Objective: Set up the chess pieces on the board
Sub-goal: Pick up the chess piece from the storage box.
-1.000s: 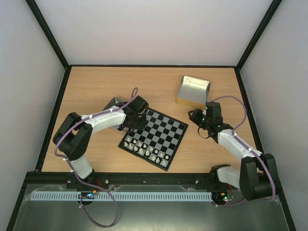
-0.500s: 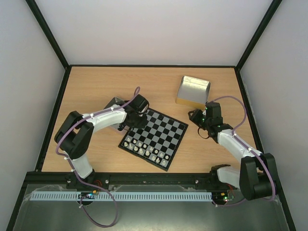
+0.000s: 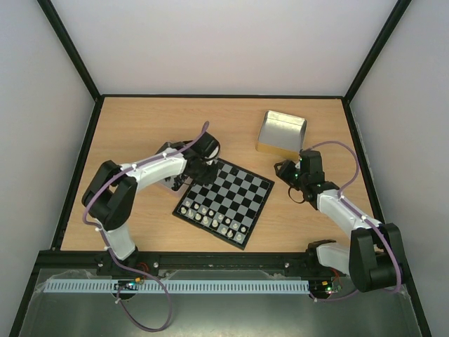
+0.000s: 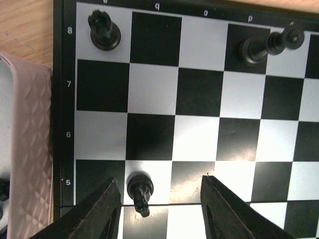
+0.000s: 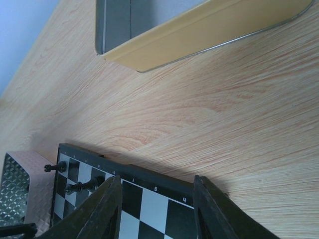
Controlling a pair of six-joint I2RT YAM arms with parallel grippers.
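Right now your left gripper (image 4: 160,179) is spread wide over the board (image 4: 199,99), straddling one black piece (image 4: 139,190) on rank 5. It sits off-centre, nearer the finger beside the pink tray (image 4: 30,149), and looks upright. I'd shift toward it before closing. Your right gripper (image 5: 157,178), also spread and empty, hangs beyond the board's edge, farther off.
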